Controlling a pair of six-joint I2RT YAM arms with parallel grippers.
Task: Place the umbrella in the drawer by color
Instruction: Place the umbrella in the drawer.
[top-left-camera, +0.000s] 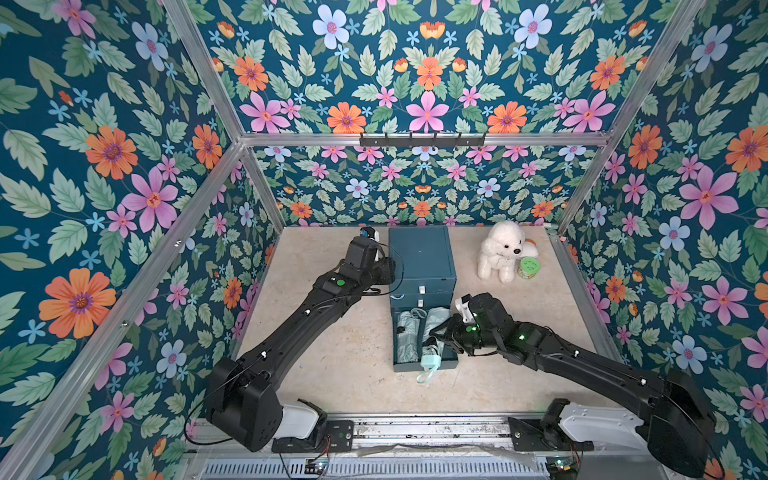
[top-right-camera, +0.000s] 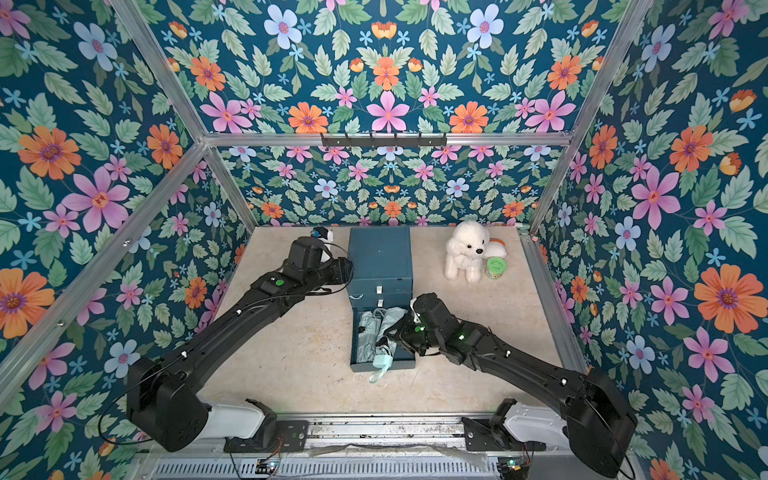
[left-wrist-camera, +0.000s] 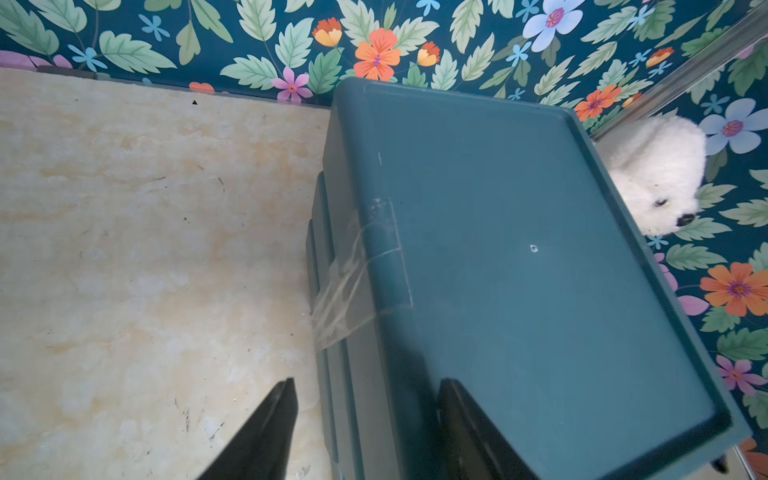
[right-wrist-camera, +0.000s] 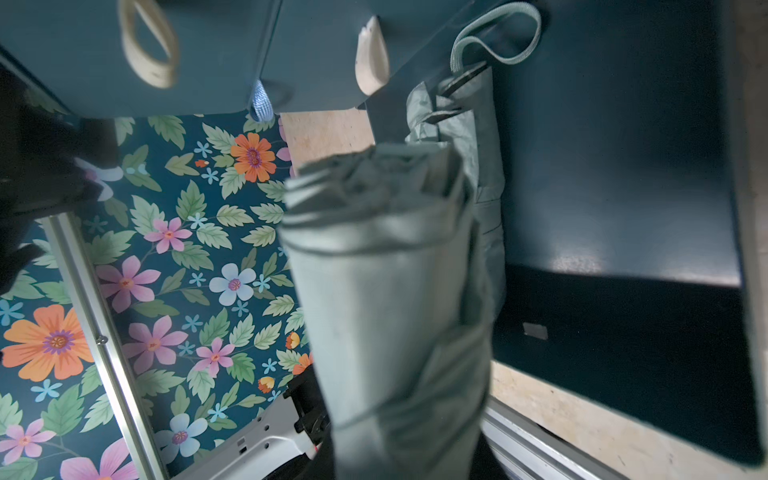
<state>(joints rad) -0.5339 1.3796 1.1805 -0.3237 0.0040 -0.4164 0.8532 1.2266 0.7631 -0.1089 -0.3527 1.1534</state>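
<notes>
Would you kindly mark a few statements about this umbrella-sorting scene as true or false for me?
1. The bottom drawer of the cabinet is pulled open. True.
2. The right gripper grips a mint umbrella at that drawer. True.
3. The plush dog sits inside the drawer. False: it stands on the table, to the right of the cabinet.
4. No other umbrella is in the drawer. False: a grey-green umbrella lies along its left side.
5. The left gripper is shut on a drawer handle. False: its jaws are open at the cabinet's top side edge.
</notes>
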